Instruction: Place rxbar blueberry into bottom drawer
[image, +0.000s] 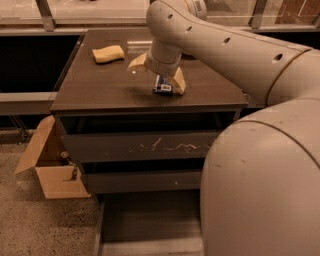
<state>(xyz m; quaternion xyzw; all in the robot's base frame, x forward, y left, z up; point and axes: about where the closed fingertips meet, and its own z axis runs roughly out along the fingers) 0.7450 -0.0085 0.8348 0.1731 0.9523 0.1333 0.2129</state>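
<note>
The rxbar blueberry (162, 86), a small dark blue bar with white markings, lies on the dark cabinet top (100, 85) near its front edge. My gripper (156, 75) reaches down over it, open, with its tan fingers (178, 82) standing either side of the bar; the right finger is close against it. The bottom drawer (150, 220) is pulled out at the foot of the cabinet, and its flat grey floor shows empty. My arm hides the drawer's right part.
A yellow sponge (108, 53) lies at the back left of the cabinet top. The drawer with pale scratches (165, 146) and the plain middle drawer (145, 181) are shut. An open cardboard box (50, 172) stands on the floor at the left.
</note>
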